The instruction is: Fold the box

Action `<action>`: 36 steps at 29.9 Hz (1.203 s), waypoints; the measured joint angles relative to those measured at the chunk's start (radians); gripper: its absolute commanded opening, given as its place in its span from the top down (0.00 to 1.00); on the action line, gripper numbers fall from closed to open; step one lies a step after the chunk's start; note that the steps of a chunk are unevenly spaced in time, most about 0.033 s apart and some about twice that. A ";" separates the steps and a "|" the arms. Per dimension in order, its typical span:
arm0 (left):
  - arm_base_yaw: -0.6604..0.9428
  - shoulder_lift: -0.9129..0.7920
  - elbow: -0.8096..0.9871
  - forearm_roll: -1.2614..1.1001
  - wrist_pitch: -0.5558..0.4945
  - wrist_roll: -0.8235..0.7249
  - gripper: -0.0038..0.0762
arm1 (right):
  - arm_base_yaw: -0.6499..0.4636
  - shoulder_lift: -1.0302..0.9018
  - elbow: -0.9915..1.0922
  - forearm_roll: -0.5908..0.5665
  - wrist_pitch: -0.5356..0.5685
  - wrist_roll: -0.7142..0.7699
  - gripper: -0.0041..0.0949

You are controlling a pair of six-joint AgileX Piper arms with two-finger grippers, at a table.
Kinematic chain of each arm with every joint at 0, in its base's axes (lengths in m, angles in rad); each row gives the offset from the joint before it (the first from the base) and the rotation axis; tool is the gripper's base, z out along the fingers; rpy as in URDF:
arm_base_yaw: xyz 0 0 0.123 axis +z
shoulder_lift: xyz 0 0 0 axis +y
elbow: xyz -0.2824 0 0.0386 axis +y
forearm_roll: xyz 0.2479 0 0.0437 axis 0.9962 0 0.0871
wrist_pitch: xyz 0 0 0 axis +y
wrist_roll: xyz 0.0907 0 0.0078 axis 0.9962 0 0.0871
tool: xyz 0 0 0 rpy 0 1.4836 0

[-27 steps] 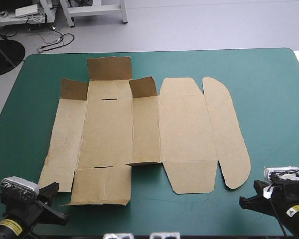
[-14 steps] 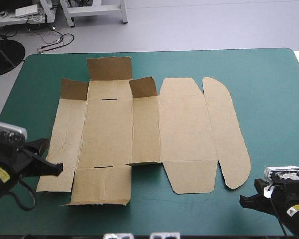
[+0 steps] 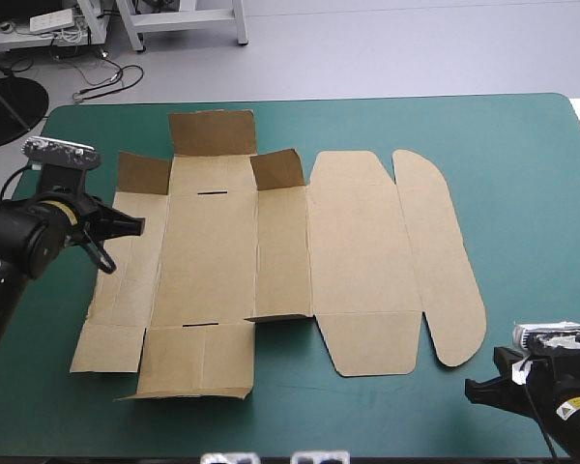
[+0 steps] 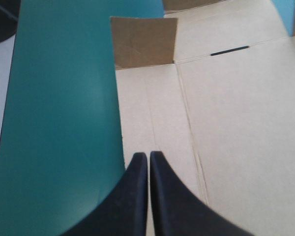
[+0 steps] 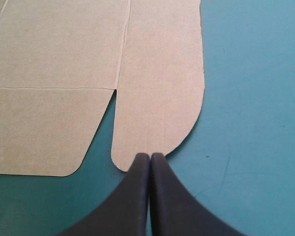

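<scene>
Barely begun: box (image 3: pixel 271 261) mostly flat on desk (image 3: pixel 532 193), far flaps (image 3: pixel 211 132) raised; left hand (image 4: pixel 148 155), right hand (image 5: pixel 150 155) pressed together.

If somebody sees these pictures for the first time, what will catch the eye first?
The brown box, a flat cut sheet, covers the middle of the table, with three small flaps raised at its far left end. The left pincer, shut, hovers at the sheet's left edge; the right pincer, shut, sits off its near right corner.

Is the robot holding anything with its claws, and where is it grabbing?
Nothing is held. The left claw and right claw are shut and empty; the flat brown cardboard box lies ungripped.
</scene>
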 measured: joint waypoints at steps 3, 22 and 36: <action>0.133 0.078 -0.036 -0.107 0.021 0.073 0.93 | 0.000 0.000 0.000 0.000 0.001 0.000 0.98; 0.793 0.312 0.180 -0.795 0.223 0.637 0.93 | 0.000 0.000 0.000 -0.004 0.016 0.000 0.98; 0.793 0.368 0.223 -0.839 0.158 0.772 0.64 | 0.000 0.000 0.000 -0.007 0.019 0.000 0.98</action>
